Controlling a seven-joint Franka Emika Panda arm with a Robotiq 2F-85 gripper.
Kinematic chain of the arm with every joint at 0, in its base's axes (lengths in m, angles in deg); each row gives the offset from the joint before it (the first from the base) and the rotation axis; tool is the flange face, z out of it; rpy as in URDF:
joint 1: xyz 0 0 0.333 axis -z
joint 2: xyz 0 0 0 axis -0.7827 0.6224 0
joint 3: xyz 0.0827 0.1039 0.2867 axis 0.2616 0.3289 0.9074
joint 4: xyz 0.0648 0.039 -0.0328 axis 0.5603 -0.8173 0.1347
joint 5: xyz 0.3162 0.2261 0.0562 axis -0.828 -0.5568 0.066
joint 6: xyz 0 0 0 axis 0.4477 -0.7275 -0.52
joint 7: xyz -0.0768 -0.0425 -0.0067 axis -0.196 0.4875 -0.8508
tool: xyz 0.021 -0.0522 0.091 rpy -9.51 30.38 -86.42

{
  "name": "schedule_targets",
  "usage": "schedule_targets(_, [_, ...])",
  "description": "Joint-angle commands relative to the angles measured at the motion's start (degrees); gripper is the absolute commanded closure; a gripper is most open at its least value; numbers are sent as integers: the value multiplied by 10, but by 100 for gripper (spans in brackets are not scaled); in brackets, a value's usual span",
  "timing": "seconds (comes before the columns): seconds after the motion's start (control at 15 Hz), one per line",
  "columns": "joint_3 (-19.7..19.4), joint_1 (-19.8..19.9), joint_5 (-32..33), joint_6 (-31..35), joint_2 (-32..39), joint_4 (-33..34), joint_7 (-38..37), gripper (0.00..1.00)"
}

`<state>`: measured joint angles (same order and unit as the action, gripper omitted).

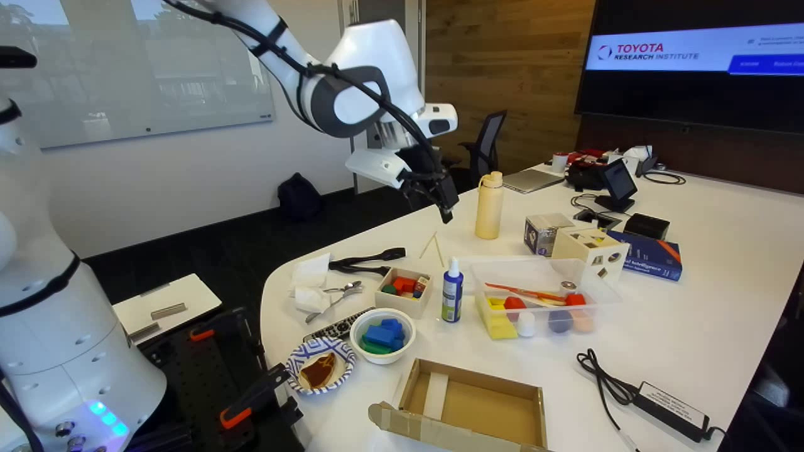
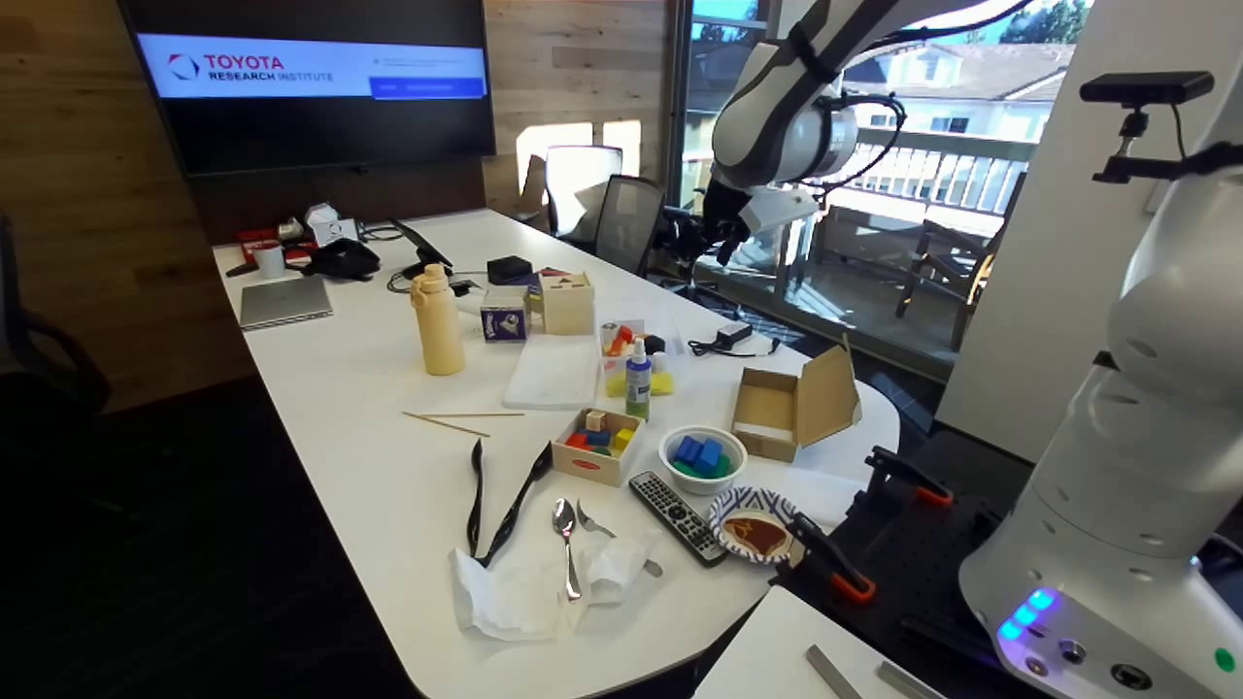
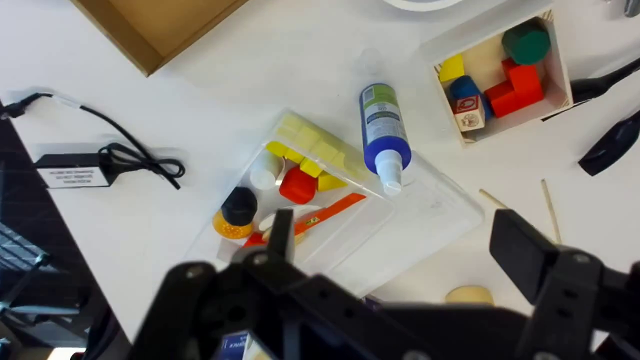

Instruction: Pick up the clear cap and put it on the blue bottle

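The blue bottle (image 1: 451,292) stands upright on the table, with a white tapered tip. It also shows in an exterior view (image 2: 637,383) and in the wrist view (image 3: 384,122). A faint see-through shape (image 3: 370,59) on the table beside the bottle's base in the wrist view may be the clear cap; it could also be a reflection. I cannot make the cap out surely in the exterior views. My gripper (image 3: 397,227) is open and empty, with fingers wide apart. In both exterior views it hangs high above the table (image 1: 446,210), (image 2: 717,243), not touching anything.
A clear bin (image 1: 540,314) with toys stands beside the bottle. A wooden block box (image 1: 402,303) and a white bowl (image 1: 384,355) stand on its other side. A tall cream-yellow bottle (image 1: 489,207) and an open cardboard box (image 1: 483,402) are nearby.
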<state>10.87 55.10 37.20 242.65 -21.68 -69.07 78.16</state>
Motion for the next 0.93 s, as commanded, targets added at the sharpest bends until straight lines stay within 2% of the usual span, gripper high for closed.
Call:
schedule_targets(0.0, [28, 16, -107, 24, 151, 95, 83, 0])
schedule_targets(0.07, [43, 29, -136, 29, 189, 118, 102, 0])
schedule_targets(0.2, [97, 81, -136, 45, 259, 161, 105, 0])
schedule_targets(0.33, [119, 106, -109, 57, 315, 192, 89, 0])
schedule_targets(0.53, [123, 123, -78, 69, 366, 213, 70, 0])
schedule_targets(0.87, [117, 124, -43, 82, 423, 234, 42, 0])
